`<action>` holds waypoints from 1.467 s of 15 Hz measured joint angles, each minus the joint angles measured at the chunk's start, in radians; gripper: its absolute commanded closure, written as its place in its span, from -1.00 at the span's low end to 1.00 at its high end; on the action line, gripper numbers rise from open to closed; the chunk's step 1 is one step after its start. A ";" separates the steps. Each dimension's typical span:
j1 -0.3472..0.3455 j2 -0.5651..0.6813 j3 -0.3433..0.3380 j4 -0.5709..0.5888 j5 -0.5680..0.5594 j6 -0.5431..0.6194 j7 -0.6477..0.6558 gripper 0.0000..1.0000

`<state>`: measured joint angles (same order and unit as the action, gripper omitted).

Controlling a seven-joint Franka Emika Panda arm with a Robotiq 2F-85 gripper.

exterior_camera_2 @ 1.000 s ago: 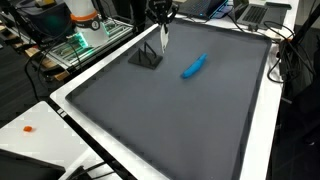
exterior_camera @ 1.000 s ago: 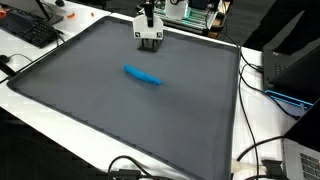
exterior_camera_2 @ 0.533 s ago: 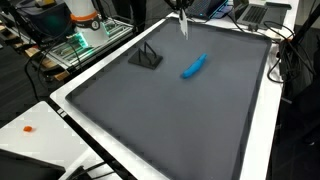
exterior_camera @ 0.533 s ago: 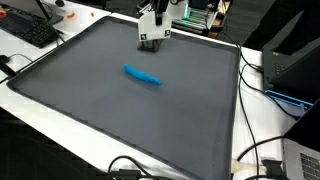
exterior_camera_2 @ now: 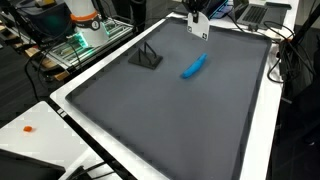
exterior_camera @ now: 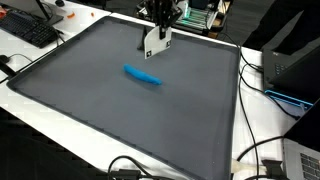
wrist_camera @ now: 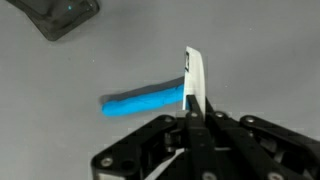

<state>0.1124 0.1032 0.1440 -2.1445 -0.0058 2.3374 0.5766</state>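
Raised away from the black stand [exterior_camera_2: 146, 57], my hand [wrist_camera: 194, 112] pinches a white card [wrist_camera: 193, 75]; pickup done, nothing set down yet.

The mat [exterior_camera: 100, 115] looks like matt grey cloth. The blue piece [exterior_camera: 142, 75] seems soft modelling clay. At its one o'clock, the white slip [exterior_camera: 155, 42] looks flat and matt, and the gripper [wrist_camera: 195, 108] is dull black.

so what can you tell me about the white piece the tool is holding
The white piece is a thin, flat, stiff-looking plate, perhaps plastic or card. The shut tool pinches its upper end, so it hangs tilted above the gray mat, touching nothing else. In the wrist view it shows edge-on as a narrow strip, with the blue object lying on the mat beyond it.
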 measured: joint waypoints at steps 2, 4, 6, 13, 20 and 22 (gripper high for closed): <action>0.008 0.046 -0.001 0.046 -0.028 -0.018 -0.065 0.98; 0.016 0.088 -0.003 0.086 -0.053 -0.029 -0.110 0.92; 0.022 0.119 -0.007 0.113 -0.065 -0.031 -0.128 0.92; 0.029 0.131 -0.014 0.129 -0.066 -0.038 -0.133 0.98; 0.034 0.181 -0.016 0.154 -0.065 -0.038 -0.207 0.98; 0.038 0.211 -0.018 0.179 -0.066 -0.038 -0.232 0.98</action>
<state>0.1499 0.3144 0.1258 -1.9660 -0.0718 2.2998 0.3449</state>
